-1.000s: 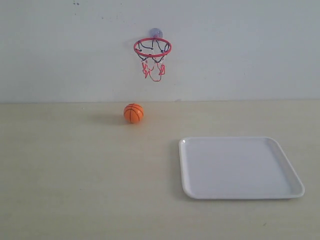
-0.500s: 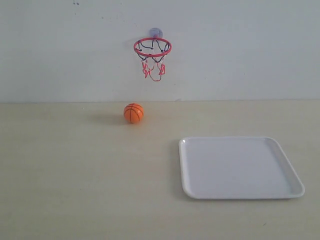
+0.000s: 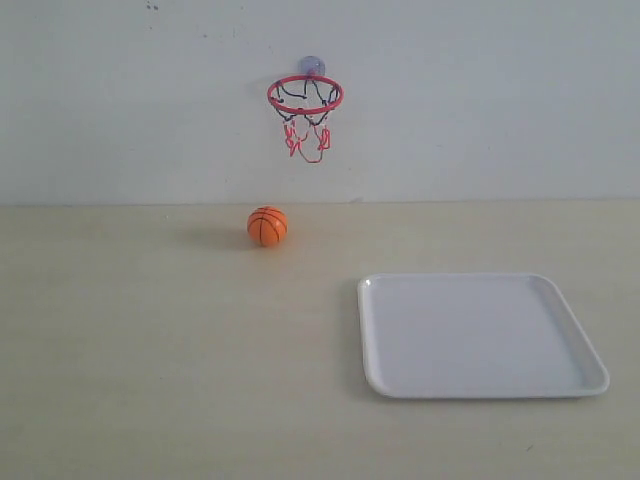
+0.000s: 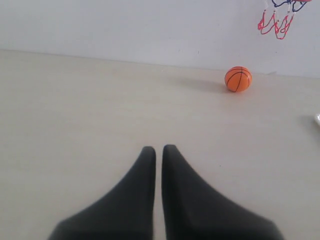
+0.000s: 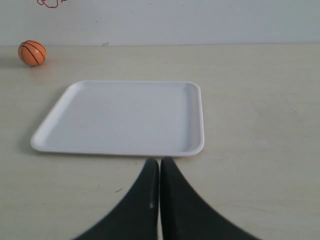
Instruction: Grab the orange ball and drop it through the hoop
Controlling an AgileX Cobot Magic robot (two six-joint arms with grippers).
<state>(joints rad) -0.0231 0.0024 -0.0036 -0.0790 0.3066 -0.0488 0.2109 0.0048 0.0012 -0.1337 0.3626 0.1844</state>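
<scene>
The orange ball (image 3: 267, 226) rests on the table near the back wall, below and a little left of the hoop (image 3: 305, 94), which hangs on the wall by its suction cup. In the left wrist view the ball (image 4: 238, 79) lies far ahead of my left gripper (image 4: 159, 148), which is shut and empty; only the hoop's net (image 4: 276, 20) shows there. My right gripper (image 5: 159, 161) is shut and empty too, just short of the tray's near edge, with the ball (image 5: 32, 52) far beyond. Neither gripper appears in the exterior view.
A white tray (image 3: 480, 385) lies on the right half of the table, shown also in the right wrist view as the tray (image 5: 50, 142). The pale wall (image 3: 500, 100) stands right behind the table.
</scene>
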